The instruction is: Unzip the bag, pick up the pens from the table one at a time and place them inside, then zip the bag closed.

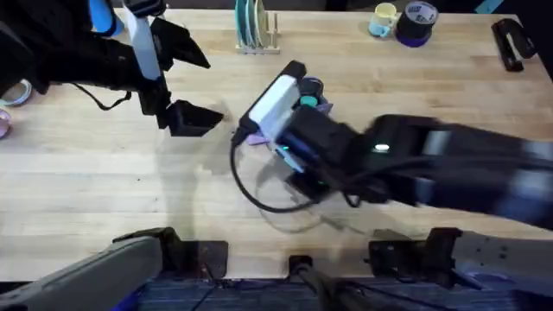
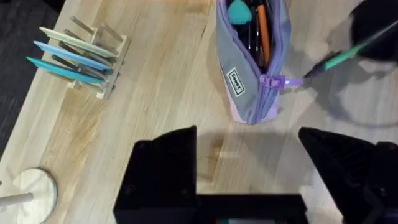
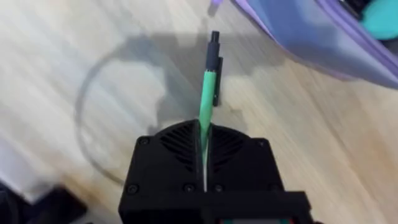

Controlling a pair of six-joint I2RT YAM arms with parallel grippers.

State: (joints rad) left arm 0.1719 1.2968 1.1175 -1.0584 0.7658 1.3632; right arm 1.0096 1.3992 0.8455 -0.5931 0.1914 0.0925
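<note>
The lavender bag [image 2: 252,68] lies unzipped on the table [image 2: 155,93], with the orange pen [image 2: 262,31] inside beside something teal. My right gripper [image 3: 204,134] is shut on the green pen [image 3: 208,87], whose black tip points at the wood just beside the bag's [image 3: 311,37] end. From the left wrist view the green pen [image 2: 336,59] hangs close to the zipper pull. In the overhead view the right arm covers most of the bag [image 1: 321,105]. My left gripper [image 2: 249,168] stands open and empty, a short way from the bag's end, left of it in the overhead view [image 1: 200,117].
A wooden rack of plates [image 1: 253,30] stands at the back, and a mug [image 1: 383,19] and a tape roll [image 1: 416,24] sit at the back right. A black object [image 1: 511,41] lies at the far right. A black cable [image 1: 259,194] loops over the near table.
</note>
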